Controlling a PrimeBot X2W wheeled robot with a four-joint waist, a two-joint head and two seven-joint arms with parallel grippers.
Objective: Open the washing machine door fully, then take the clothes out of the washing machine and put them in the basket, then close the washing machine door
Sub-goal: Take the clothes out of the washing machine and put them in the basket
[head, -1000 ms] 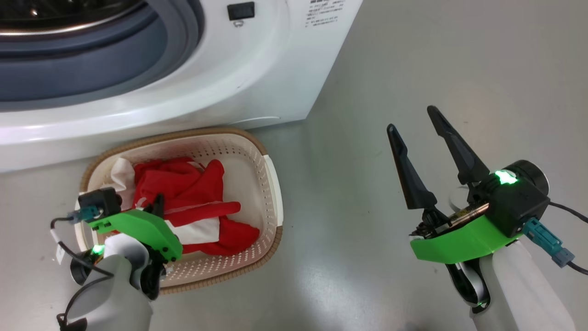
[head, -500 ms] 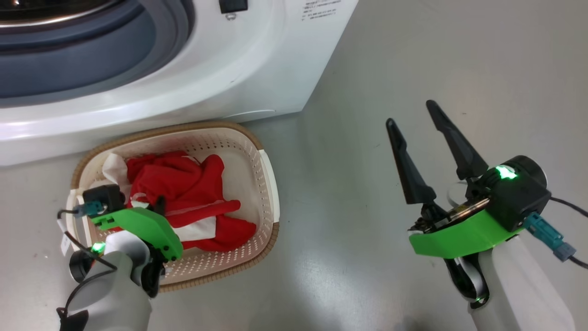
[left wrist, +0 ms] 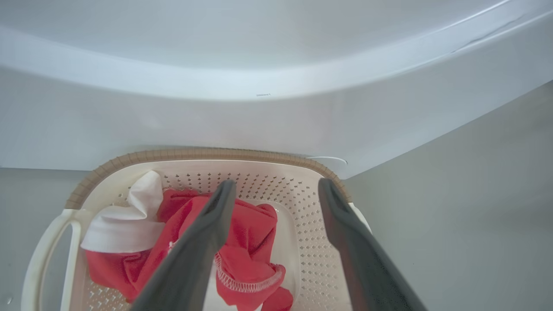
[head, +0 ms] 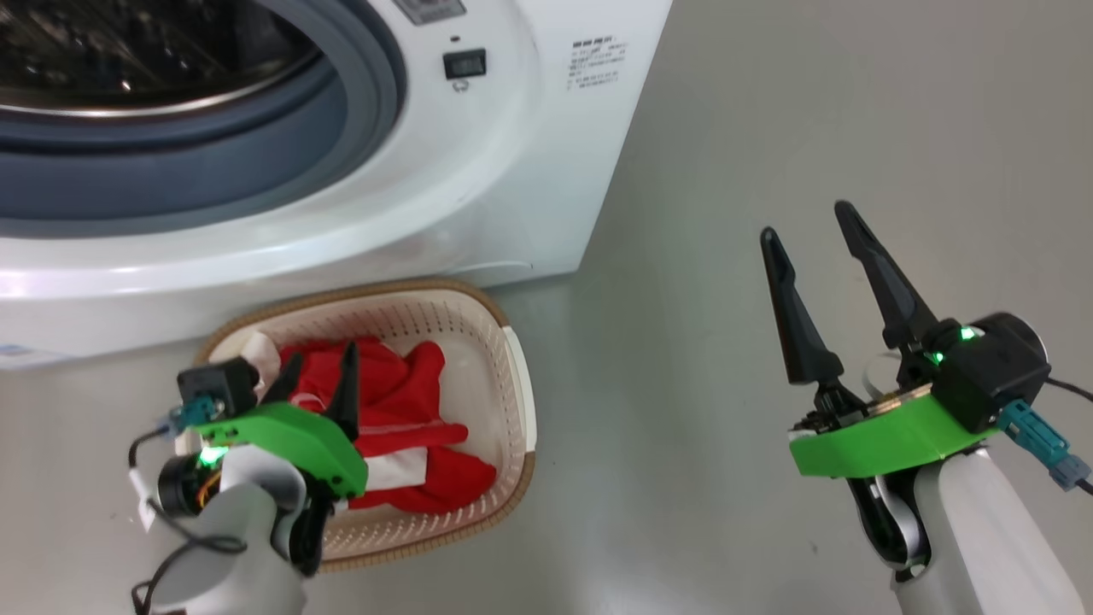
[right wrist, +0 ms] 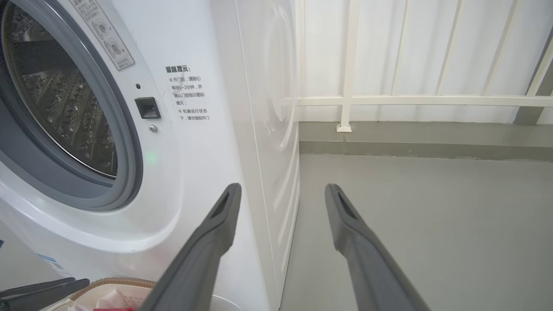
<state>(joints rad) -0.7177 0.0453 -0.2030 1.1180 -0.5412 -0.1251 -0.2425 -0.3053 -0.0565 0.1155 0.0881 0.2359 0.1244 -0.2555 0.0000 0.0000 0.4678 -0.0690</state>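
The cream basket (head: 512,367) with a brown rim stands on the floor in front of the white washing machine (head: 478,188). Red and white clothes (head: 401,401) lie piled inside it. My left gripper (head: 323,363) hangs open just above the pile, holding nothing. The left wrist view shows its fingers (left wrist: 276,183) spread over the clothes (left wrist: 250,233) and the basket (left wrist: 194,154). To the right, my right gripper (head: 807,224) is open and empty over bare floor. In its wrist view the right gripper (right wrist: 281,188) points past the machine's corner (right wrist: 259,172). The steel drum (right wrist: 65,108) stands uncovered. The washing machine door is out of view.
A grey rubber ring (head: 367,111) frames the drum opening. Grey floor (head: 768,102) stretches to the right of the machine. A white railing (right wrist: 345,99) and a low kerb close off the far side. The basket sits close against the machine's base.
My left gripper has gone from shut to open above the basket, and both fingers now show. The head camera has shifted, so the whole picture sits lower. The right gripper stays open.
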